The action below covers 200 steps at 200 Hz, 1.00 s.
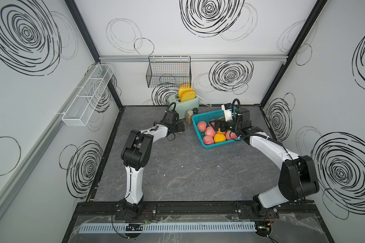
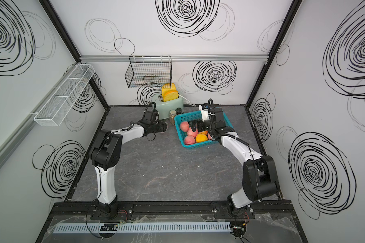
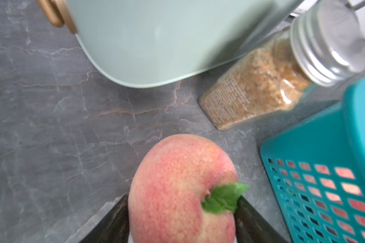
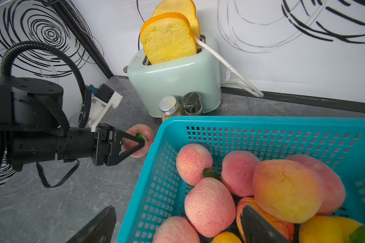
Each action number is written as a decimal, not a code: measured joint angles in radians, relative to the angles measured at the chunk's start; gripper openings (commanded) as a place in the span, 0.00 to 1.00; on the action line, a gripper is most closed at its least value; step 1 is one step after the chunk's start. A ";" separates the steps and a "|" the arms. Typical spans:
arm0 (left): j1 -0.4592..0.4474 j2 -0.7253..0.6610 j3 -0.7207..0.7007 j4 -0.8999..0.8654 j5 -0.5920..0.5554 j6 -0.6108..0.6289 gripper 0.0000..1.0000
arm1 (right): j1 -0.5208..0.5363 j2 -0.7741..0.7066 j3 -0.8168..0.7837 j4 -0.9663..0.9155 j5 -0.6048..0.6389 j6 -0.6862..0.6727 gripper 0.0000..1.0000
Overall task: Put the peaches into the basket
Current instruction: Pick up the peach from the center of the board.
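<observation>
My left gripper (image 3: 182, 197) is shut on a pink-red peach (image 3: 177, 168) with a green leaf, low over the table between the toaster and the teal basket (image 3: 325, 147). The right wrist view shows that gripper (image 4: 135, 145) pinching the peach (image 4: 150, 134) just outside the basket's wall (image 4: 261, 134). Both top views show the left gripper (image 1: 181, 128) (image 2: 162, 127) with the held peach mostly hidden. Several peaches (image 1: 201, 126) (image 2: 184, 125) (image 4: 209, 204) lie in the basket (image 1: 207, 116) (image 2: 185, 116). My right gripper (image 1: 216, 126) (image 2: 195, 126) (image 4: 180, 223) hangs open above them, holding nothing.
A mint-green toaster (image 1: 188, 103) with two yellow bread slices (image 1: 187, 94) stands at the back wall. A spice jar (image 1: 189, 116) and a dark-lidded jar (image 1: 195, 110) stand between toaster and basket. A black wire basket (image 1: 169, 71) and a white mesh rack (image 1: 86, 98) hang on the walls.
</observation>
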 measured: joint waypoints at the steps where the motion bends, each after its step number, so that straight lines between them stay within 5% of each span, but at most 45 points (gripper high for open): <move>1: 0.000 -0.005 -0.003 -0.001 0.002 0.000 0.74 | 0.000 0.000 0.000 0.000 0.000 0.000 0.96; 92: -0.014 -0.339 -0.155 -0.056 0.179 -0.058 0.74 | 0.020 -0.037 -0.025 0.007 -0.119 -0.001 0.97; 131: -0.042 -0.372 -0.161 -0.065 0.321 -0.093 0.74 | 0.089 -0.070 -0.058 0.007 -0.170 -0.039 0.97; 200: -0.049 -0.381 -0.190 -0.014 0.557 -0.203 0.74 | 0.244 -0.166 -0.118 0.026 -0.081 -0.111 0.97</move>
